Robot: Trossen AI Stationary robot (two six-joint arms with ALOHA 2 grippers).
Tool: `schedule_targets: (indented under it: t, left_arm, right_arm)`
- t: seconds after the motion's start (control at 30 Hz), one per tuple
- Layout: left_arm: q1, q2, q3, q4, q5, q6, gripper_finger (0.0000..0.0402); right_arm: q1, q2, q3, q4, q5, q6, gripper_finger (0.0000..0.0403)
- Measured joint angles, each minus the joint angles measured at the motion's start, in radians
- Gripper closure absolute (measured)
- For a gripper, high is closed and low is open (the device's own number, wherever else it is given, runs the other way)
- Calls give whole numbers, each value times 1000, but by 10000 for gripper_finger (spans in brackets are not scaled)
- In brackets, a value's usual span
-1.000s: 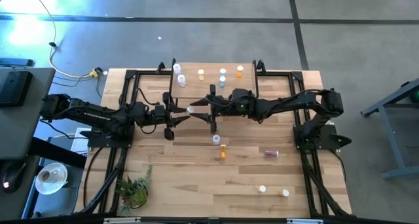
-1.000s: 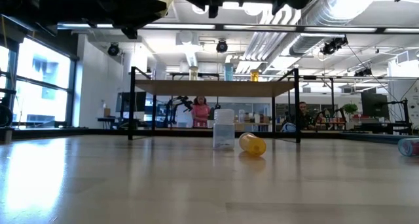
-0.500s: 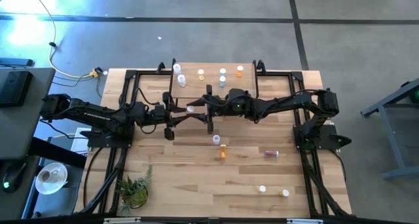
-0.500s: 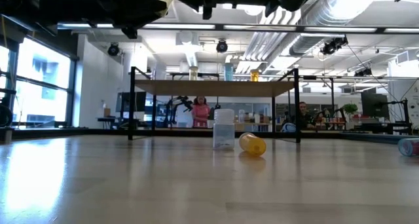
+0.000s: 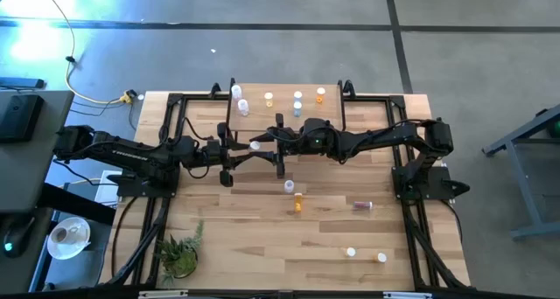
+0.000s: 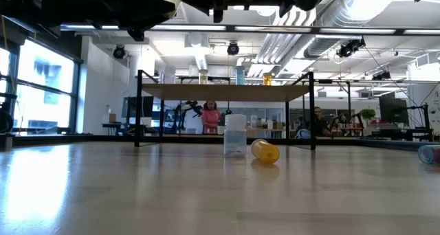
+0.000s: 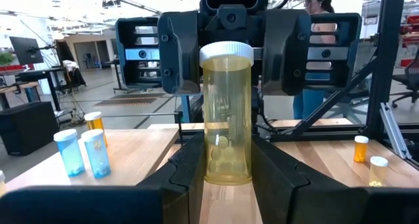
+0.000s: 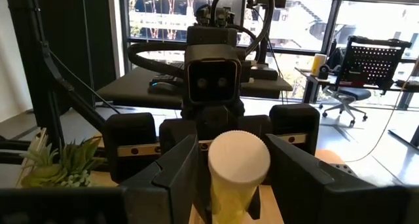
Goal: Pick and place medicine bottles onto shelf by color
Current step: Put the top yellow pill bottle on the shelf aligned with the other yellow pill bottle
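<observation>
- High view: both arms meet over the middle of the worktop [image 5: 245, 246], just in front of the shelf [image 5: 328, 111]. The left gripper [image 5: 248, 150] and the right gripper [image 5: 268, 142] face each other with one pale yellow bottle [image 5: 255, 145] between them. On the shelf stand several medicine bottles: two clear, whitish ones [image 5: 240, 99] at its left end, and a pale one, a small bluish pair and an amber one [image 5: 320, 94] further right. Loose on the worktop are a clear bottle [image 5: 288, 186], a yellow-orange bottle [image 5: 298, 202], a reddish one lying down [image 5: 362, 205] and two white-capped ones [image 5: 366, 254] near the front edge. A potted plant [image 5: 180, 252] sits at the front left.
- Low view: the clear bottle stands upright with the yellow-orange bottle tipped on its side just beside it, the shelf behind them (the handover itself is out of frame above). People show far off in the room.
- Left wrist view: here is the detail. The pale yellow bottle [image 7: 226, 112] stands upright, see-through, white cap on top, a small heap of pale pills at its bottom. The left fingers [image 7: 188, 162] pinch its lower body from both sides; the right arm's fingers [image 7: 177, 54] flank its cap end, though contact there I cannot tell.
- Right wrist view: only the ribbed white cap [image 8: 238, 160] faces the lens, sitting between the right fingers [image 8: 175, 171], which stand spread to either side of it.
</observation>
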Motion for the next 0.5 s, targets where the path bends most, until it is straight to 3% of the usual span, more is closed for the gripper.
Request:
schedule_targets:
  t: [0.23,0.5]
  left_arm:
    - [0,0,0,0,0,0,309]
    - [0,0,0,0,0,0,309]
  right_arm:
    - [0,0,0,0,0,0,242]
    - [0,0,0,-7,0,0,285]
